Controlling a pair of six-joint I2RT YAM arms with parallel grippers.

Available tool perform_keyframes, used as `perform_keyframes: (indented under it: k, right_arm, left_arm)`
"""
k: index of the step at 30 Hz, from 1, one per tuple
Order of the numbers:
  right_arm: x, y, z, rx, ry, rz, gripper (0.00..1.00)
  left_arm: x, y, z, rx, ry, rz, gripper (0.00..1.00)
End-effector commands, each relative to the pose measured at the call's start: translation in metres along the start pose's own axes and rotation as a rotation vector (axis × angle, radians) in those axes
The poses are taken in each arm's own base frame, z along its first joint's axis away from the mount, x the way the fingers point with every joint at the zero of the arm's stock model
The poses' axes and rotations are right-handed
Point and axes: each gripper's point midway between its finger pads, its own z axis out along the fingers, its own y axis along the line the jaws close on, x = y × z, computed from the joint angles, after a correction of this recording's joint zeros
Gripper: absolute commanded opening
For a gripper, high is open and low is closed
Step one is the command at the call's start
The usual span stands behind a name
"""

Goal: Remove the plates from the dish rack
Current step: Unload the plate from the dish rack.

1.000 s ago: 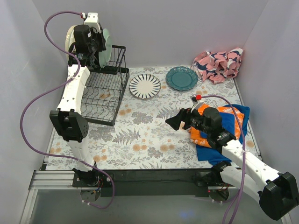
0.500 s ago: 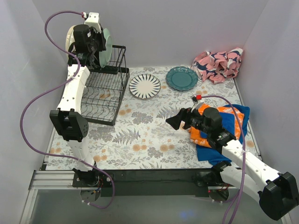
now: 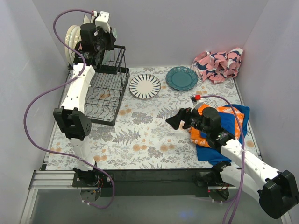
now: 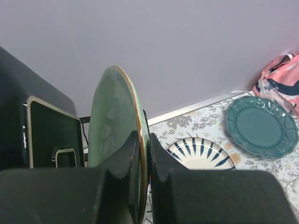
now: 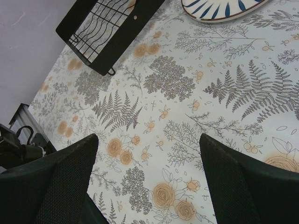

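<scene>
Green plate (image 4: 108,116), rim pinched in left jaws, above dish rack (image 3: 105,91).

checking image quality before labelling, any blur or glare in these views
Left wrist: the left claw looks dark and soft-edged up close, and the pale green plate carries a faint sheen. Right wrist: the tablecloth is sharp. Top external: even light, only soft shadows.

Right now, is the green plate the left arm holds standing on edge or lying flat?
On edge: the left wrist view shows the green plate upright, its rim pinched by the shut left tool.
</scene>
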Motion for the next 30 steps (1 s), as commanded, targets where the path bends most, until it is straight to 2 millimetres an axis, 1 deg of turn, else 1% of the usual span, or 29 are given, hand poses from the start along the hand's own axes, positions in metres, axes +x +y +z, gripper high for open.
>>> perform_keyframes:
  k: [1, 10, 18, 20, 26, 30]
  right_arm:
    - [-0.016, 0.008, 0.002, -0.022, -0.054, -0.036, 0.93]
    - [-0.015, 0.008, 0.002, -0.024, -0.054, -0.042, 0.93]
    - [-0.015, 0.009, 0.002, -0.027, -0.054, -0.042, 0.93]
    - [-0.016, 0.011, 0.002, -0.031, -0.055, -0.044, 0.93]
    - [-0.016, 0.011, 0.001, -0.032, -0.055, -0.044, 0.93]
    - [-0.016, 0.012, 0.001, -0.034, -0.055, -0.046, 0.93]
  left_arm:
    - [0.018, -0.019, 0.0, 0.079, 0.053, 0.018, 0.0]
    - [0.006, -0.025, -0.004, 0.105, 0.01, 0.036, 0.0]
    - [-0.018, -0.031, -0.011, 0.09, -0.048, 0.06, 0.0]
    - [-0.02, -0.032, -0.011, 0.088, -0.051, 0.061, 0.0]
    - [-0.024, -0.028, -0.012, 0.066, -0.062, 0.066, 0.0]
    - [-0.036, -0.03, -0.016, 0.056, -0.093, 0.078, 0.0]
